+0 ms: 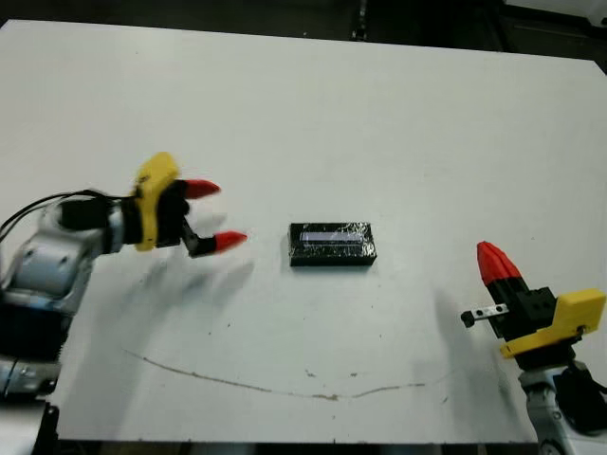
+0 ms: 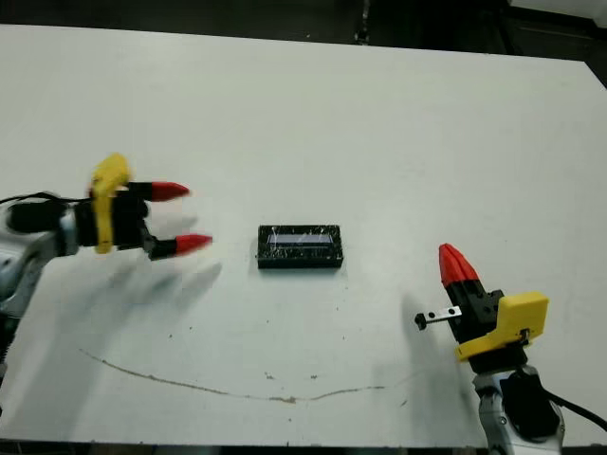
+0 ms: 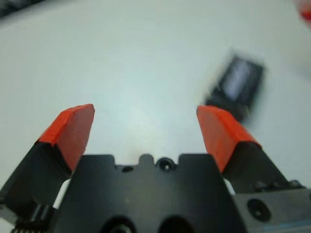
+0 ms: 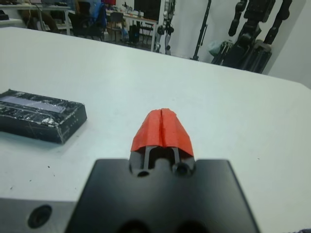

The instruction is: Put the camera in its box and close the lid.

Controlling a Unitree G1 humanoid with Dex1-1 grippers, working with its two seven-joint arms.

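Left eye view gives you the lid (image 1: 332, 244) lying flat at frame centre on the white table (image 1: 379, 123), lilac stripe up, box and camera hidden beneath it. Your left gripper (image 1: 211, 214) hangs at centre left, fingers spread, empty. Your right gripper (image 1: 491, 262) sits lower right, red tips pressed together, holding nothing.

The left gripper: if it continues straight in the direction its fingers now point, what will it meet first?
Probably the closed box with its lid. The left gripper is open and points across the table toward it, bare surface between. Its wrist view shows the box off to one side, so it might pass beside it.
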